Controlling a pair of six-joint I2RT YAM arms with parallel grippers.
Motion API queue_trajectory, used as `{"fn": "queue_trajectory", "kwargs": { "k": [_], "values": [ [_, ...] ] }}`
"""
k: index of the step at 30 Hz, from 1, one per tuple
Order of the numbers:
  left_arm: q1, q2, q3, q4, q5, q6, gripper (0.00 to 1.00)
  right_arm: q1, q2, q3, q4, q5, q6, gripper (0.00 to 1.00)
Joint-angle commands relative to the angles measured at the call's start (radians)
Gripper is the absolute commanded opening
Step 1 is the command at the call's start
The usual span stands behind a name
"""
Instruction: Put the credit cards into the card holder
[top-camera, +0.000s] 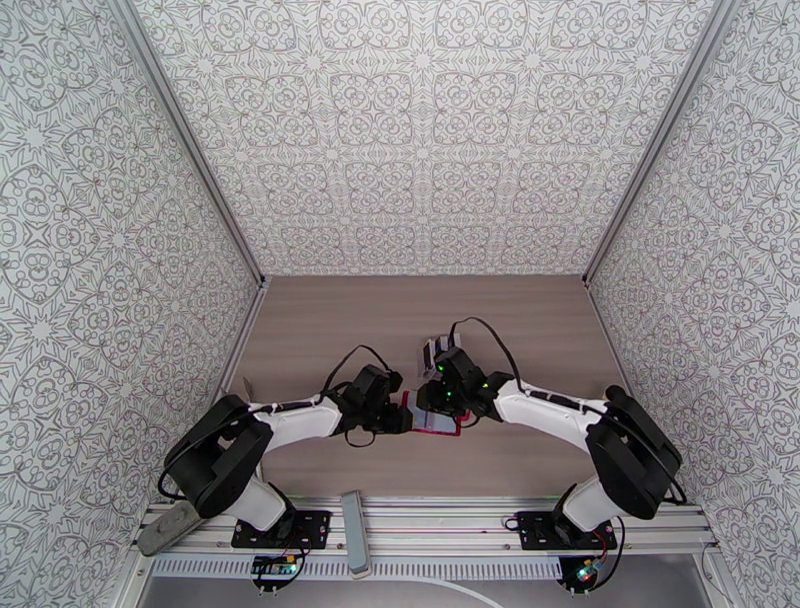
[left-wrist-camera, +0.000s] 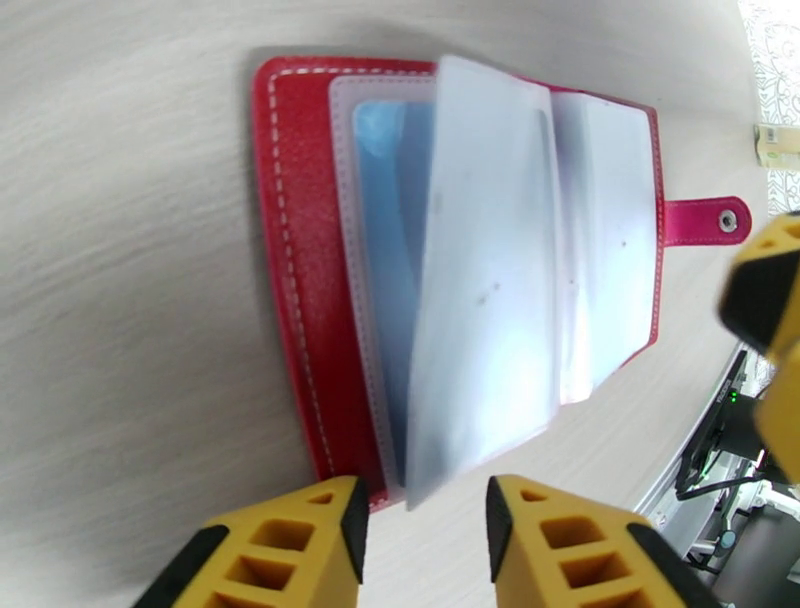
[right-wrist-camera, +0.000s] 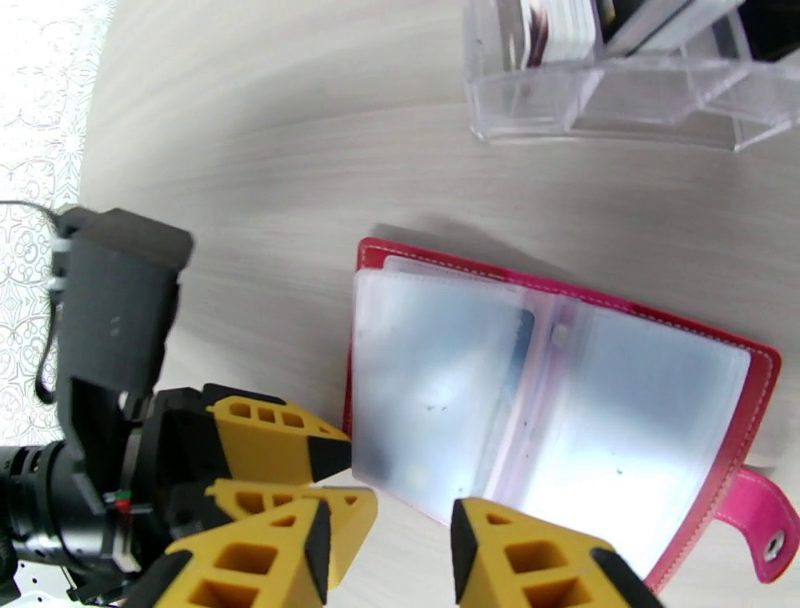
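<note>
The red card holder lies open on the table between both arms, snap tab pointing away from my left gripper. One clear pocket page stands up from the spine, and a blue credit card sits in the pocket beneath it. My left gripper is open at the holder's near edge, the lifted page's corner just ahead of the gap. My right gripper is open over the holder's edge, close beside the left gripper. More credit cards stand in a clear stand.
The clear stand sits just behind the holder, near the right arm's wrist. A grey bar lies on the front rail between the arm bases. Patterned walls enclose the table on three sides.
</note>
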Motion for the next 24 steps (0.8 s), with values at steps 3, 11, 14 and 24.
{"fn": "queue_trajectory", "kwargs": {
  "k": [3,11,14,24],
  "values": [
    [0.008,0.015,0.043,-0.065,-0.020,0.025,0.35,-0.007,-0.036,0.031,-0.046,0.031,-0.022,0.39],
    [-0.003,-0.015,0.086,-0.117,-0.020,0.034,0.34,-0.025,-0.057,0.021,-0.052,0.039,-0.037,0.39],
    [-0.011,-0.026,0.106,-0.139,-0.029,0.037,0.38,-0.032,-0.062,0.021,-0.055,0.039,-0.047,0.39],
    [-0.007,-0.040,0.191,-0.226,-0.078,0.074,0.46,-0.068,-0.087,0.031,-0.090,0.048,-0.082,0.40]
  ]
}}
